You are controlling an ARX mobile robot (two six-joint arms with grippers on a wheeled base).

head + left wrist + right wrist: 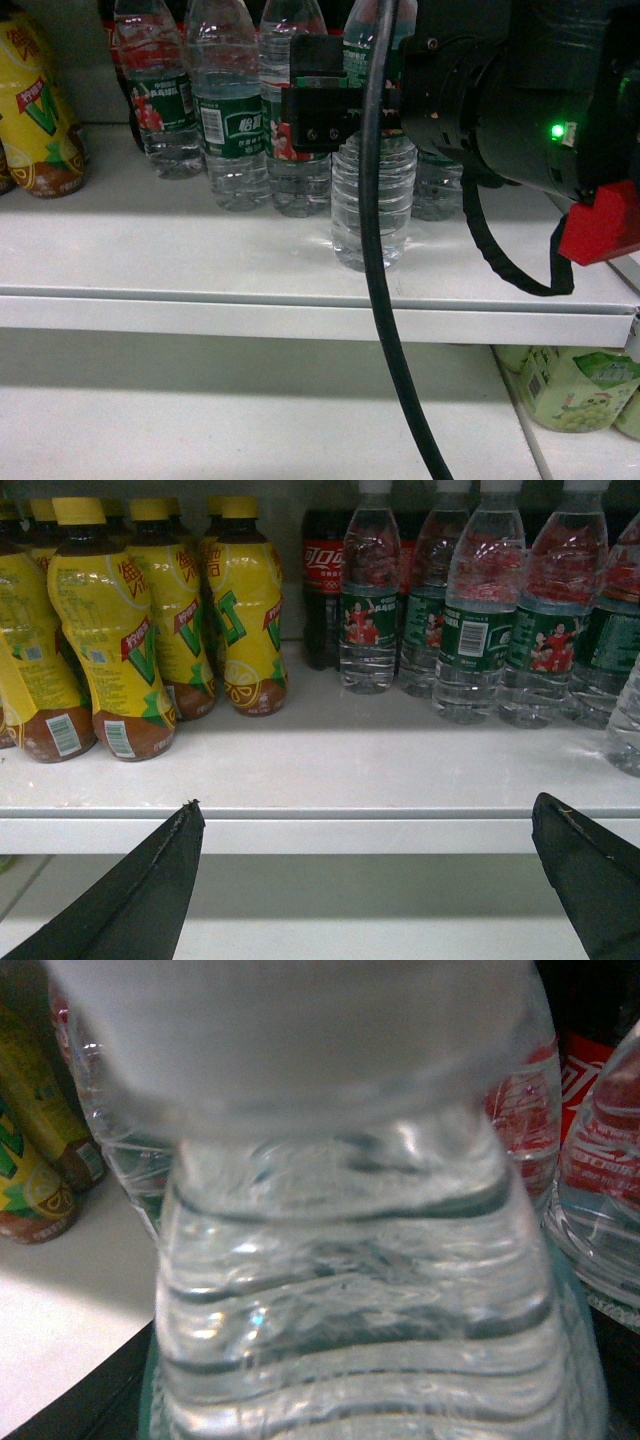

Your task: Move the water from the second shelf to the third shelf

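Water [372, 205] on shelf [200, 250], apparently within right claw [335, 110].

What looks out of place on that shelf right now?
One water bottle stands alone ahead of the row of water bottles, near the shelf's front edge, upright, with the right gripper at its label. No spill or damage shows.

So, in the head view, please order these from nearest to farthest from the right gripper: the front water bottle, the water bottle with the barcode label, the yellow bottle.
1. front water bottle: right at the right gripper, standing ahead of the row.
2. water bottle with the barcode label: in the row, to the left.
3. yellow bottle: far left of the shelf.
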